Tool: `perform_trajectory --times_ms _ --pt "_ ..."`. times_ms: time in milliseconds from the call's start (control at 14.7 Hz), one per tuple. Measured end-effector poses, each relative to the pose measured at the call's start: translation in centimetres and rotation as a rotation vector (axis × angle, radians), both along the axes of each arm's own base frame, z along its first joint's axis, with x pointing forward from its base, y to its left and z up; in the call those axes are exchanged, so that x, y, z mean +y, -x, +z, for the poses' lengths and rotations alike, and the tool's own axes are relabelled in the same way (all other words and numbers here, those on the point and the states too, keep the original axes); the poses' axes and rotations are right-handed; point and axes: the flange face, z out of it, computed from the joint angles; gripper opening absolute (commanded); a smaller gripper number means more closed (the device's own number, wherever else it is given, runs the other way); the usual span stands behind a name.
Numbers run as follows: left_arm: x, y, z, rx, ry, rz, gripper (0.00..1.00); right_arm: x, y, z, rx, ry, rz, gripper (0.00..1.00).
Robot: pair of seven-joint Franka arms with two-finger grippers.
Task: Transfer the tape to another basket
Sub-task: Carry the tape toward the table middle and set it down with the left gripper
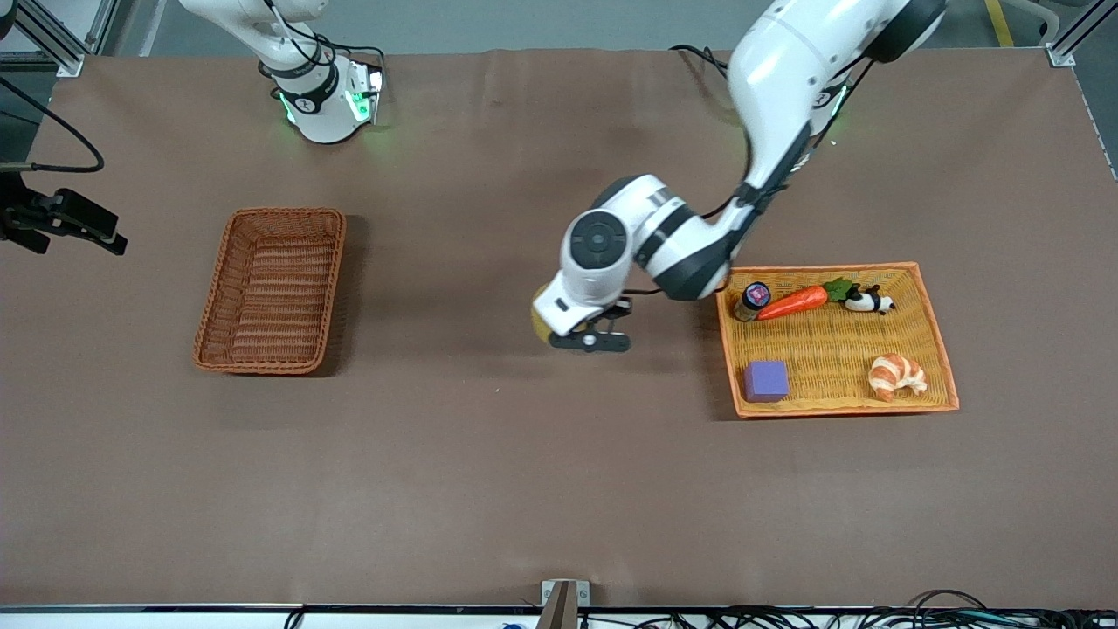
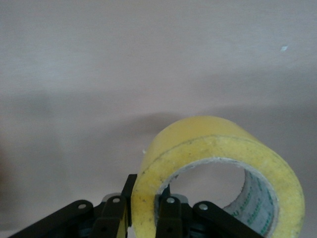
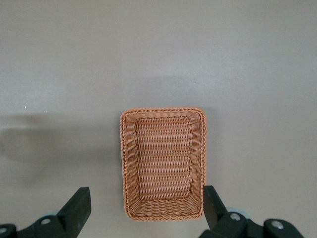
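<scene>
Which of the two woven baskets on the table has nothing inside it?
The reddish-brown basket toward the right arm's end has nothing in it. The orange tray holds a carrot, croissant and purple block.

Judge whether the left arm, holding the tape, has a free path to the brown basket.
Probably yes. The left gripper is shut on the tape above bare tablecloth, with nothing between it and the basket. The right gripper hangs open above that basket, possibly crowding it.

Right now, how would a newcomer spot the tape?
Find the left arm reaching over the bare brown table between the reddish-brown basket and the orange tray. Its left gripper is shut on the wall of the tape, held above the cloth. It is the only yellow translucent ring with a wide grey-white core.
</scene>
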Motion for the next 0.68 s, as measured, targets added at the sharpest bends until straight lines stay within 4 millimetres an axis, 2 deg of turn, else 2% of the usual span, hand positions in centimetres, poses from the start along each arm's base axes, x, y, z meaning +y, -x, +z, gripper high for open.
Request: perform_trajectory --times_ms 205,409,477,545,614,682 --pt "-4.2 1.5 -1.7 -0.071 0.002 -0.043 0.05 0.0 -0.3 -0.5 0.005 -0.001 0.000 1.00" --pt "-7.5 3.6 -3.3 -0.135 0.046 -0.060 0.12 0.0 -0.5 -0.8 0.008 -0.001 0.001 1.00" --pt "-8.2 4.0 -3.7 -0.144 0.060 -0.053 0.20 0.0 -0.5 -0.8 0.008 -0.002 0.001 1.00" --pt "-8.7 4.3 -4.0 -0.150 0.069 -0.042 0.38 0.1 -0.5 -0.7 0.008 -0.002 0.002 1.00" --pt "-8.9 4.4 -4.2 -0.157 0.076 -0.022 0.48 0.1 -0.5 -0.7 0.007 -0.002 0.003 1.00" --pt "-9.0 4.3 -4.3 -0.165 0.085 0.009 0.66 0.1 -0.5 -0.7 0.006 -0.002 0.003 1.00"
